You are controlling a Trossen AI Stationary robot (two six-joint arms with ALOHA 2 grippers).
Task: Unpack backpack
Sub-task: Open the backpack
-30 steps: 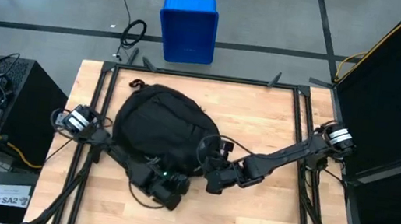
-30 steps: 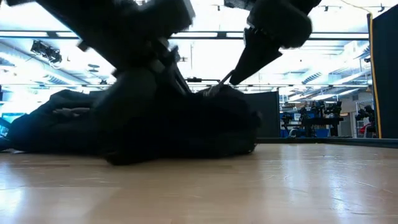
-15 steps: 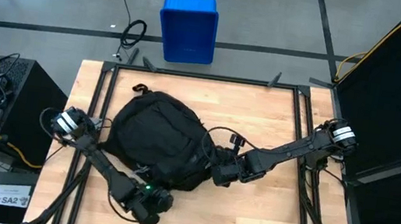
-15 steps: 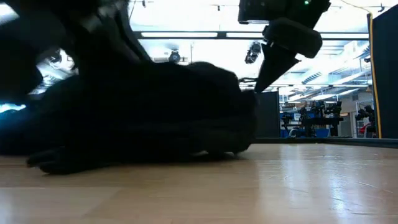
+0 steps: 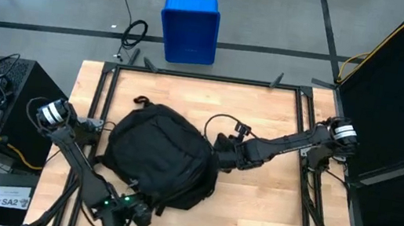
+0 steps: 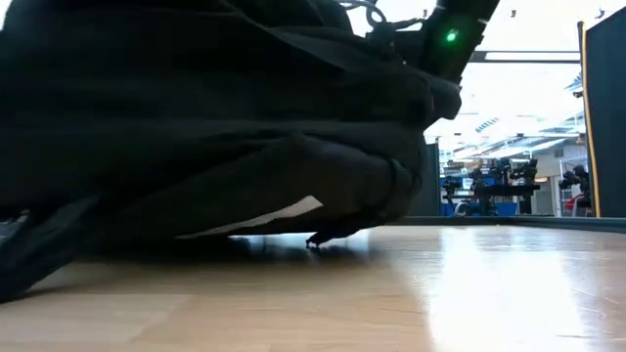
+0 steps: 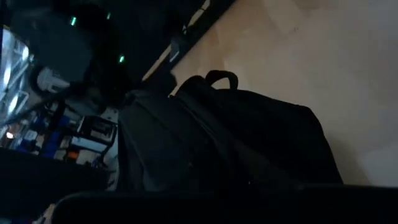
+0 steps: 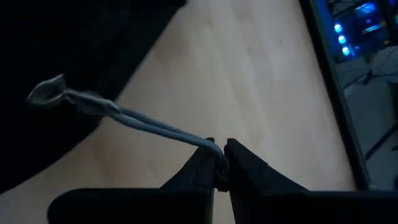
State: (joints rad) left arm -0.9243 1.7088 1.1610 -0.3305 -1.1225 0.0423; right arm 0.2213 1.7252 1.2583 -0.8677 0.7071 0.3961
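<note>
The black backpack (image 5: 156,160) lies left of the table's middle, its top handle (image 7: 219,77) toward the far edge. In the low view the near end (image 6: 293,166) is raised, with light showing under it. My left gripper (image 5: 138,215) is shut at that near end, close to the table's front edge. My right gripper (image 5: 217,158) is shut at the backpack's right side on a grey zipper pull cord (image 8: 149,127) that runs to a metal slider (image 8: 46,93). My left gripper is shut on the backpack's near end (image 5: 151,206); the black fabric and the gripper's own body hide the place of contact. That end is held up off the table while the far part stays down. My right gripper pinches the free end of the zipper pull cord (image 8: 210,147) between its two fingertips (image 8: 200,159). It comes slanting down from the table's right. The cord runs taut from the fingers to the slider on the backpack.
A blue bin (image 5: 189,28) stands on the floor beyond the far edge. Black frame rails (image 5: 305,120) run along the table's sides. Bare wood (image 5: 268,205) lies right of the backpack, toward the near right corner.
My left gripper has swung toward the table's near left corner and risen, taking the backpack's near end with it. The backpack has slid toward the near edge and its near end is now lifted. My right gripper has gone toward the far edge, tipping further down, still on the cord.
</note>
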